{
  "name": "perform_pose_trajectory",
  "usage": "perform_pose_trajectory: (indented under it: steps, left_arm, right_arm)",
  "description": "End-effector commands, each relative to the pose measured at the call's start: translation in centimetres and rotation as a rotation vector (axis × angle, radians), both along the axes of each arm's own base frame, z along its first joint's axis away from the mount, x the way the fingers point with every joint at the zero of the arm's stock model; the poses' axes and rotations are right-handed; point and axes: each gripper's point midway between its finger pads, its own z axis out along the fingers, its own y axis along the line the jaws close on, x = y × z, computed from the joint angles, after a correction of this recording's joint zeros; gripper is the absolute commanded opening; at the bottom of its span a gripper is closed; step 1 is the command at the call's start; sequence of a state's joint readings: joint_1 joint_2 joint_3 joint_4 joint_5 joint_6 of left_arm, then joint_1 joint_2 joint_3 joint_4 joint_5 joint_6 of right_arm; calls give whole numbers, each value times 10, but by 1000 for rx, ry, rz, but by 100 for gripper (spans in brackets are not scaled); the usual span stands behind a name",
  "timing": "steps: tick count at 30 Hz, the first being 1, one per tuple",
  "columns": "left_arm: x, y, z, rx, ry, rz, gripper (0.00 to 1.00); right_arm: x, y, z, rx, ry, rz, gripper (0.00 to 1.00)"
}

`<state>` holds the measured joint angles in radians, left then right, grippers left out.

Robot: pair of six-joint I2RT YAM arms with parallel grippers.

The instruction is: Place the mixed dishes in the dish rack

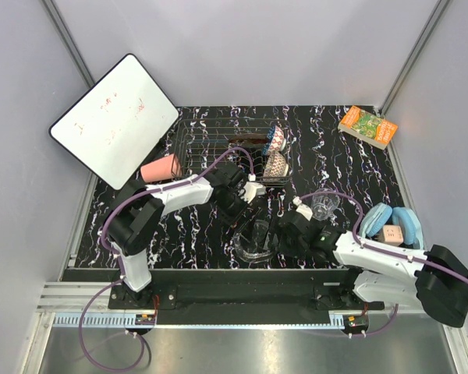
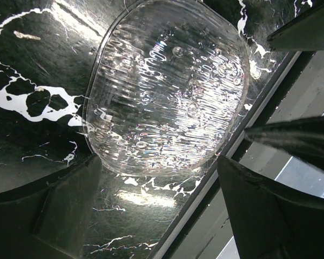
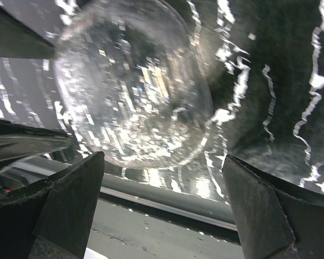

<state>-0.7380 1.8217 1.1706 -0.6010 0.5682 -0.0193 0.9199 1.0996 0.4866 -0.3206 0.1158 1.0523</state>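
Observation:
The clear glass bowl (image 1: 251, 249) sits on the black marbled table near its front edge. It also shows in the left wrist view (image 2: 167, 86) and the right wrist view (image 3: 132, 86). My left gripper (image 1: 257, 227) is open just above and behind the bowl, empty (image 2: 159, 210). My right gripper (image 1: 284, 234) is open at the bowl's right side, empty (image 3: 162, 199). The dish rack (image 1: 210, 148) holds the blue patterned bowl (image 1: 275, 139), the beige patterned bowl (image 1: 275, 164) and a dark red plate (image 1: 246, 140). The pink cup (image 1: 161, 167) lies left of the rack. The small clear glass (image 1: 325, 205) stands right of centre.
A white board (image 1: 113, 117) leans at the back left. A green-orange book (image 1: 366, 126) lies at the back right. Blue headphones (image 1: 394, 226) lie by the right arm. The table's front edge (image 2: 227, 156) runs just beyond the bowl.

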Motion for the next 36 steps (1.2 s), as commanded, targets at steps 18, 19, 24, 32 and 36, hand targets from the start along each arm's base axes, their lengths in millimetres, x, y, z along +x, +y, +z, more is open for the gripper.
perform_pose_trajectory:
  steps: [18, 19, 24, 32, 36]
  left_arm:
    - [-3, -25, 17, -75, -13, -34, 92]
    - [-4, -27, 18, -76, -14, -36, 92]
    - [-9, -28, 18, -80, -7, -45, 92]
    - [-13, -20, 21, -68, -28, -61, 92]
    - [-11, -17, 22, -63, -48, -60, 92]
  right_arm:
    - [17, 27, -18, 137, 66, -22, 99]
    - [20, 30, -12, 169, 47, -21, 99]
    - [22, 26, -4, 230, -1, -43, 99]
    - [13, 10, 9, 175, 3, 4, 99]
    - [-11, 7, 11, 146, 100, 83, 99]
